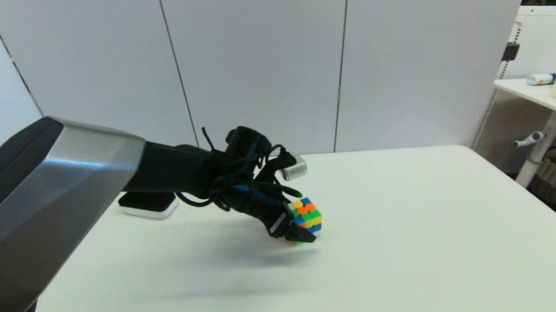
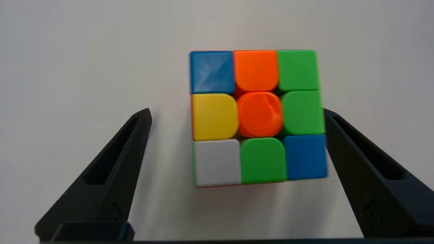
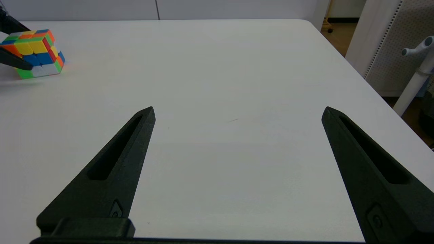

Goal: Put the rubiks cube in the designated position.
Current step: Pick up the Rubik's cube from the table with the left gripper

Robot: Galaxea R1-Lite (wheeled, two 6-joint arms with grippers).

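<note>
On the white table (image 1: 409, 244) near its middle, the rubiks cube (image 1: 306, 218) sits between the spread fingers of the left gripper (image 2: 237, 113), off-centre against one finger and ungripped, while the right gripper (image 3: 237, 112) idles open, well right of it.

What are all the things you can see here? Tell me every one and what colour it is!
rubiks cube: one, orange, green, yellow, blue, red and white, on the table's middle, between the left gripper's fingers.
pad: one, white with a black top, on the table's far left, partly behind the left arm.
table: one, white, in front of the robot.
side table: one, white, at far right, with a few small items on it.
wall panels: white, behind the table.
left gripper: one, black, open around the cube, one finger against its side.
right gripper: one, black, open over bare table, off to the cube's right.
</note>
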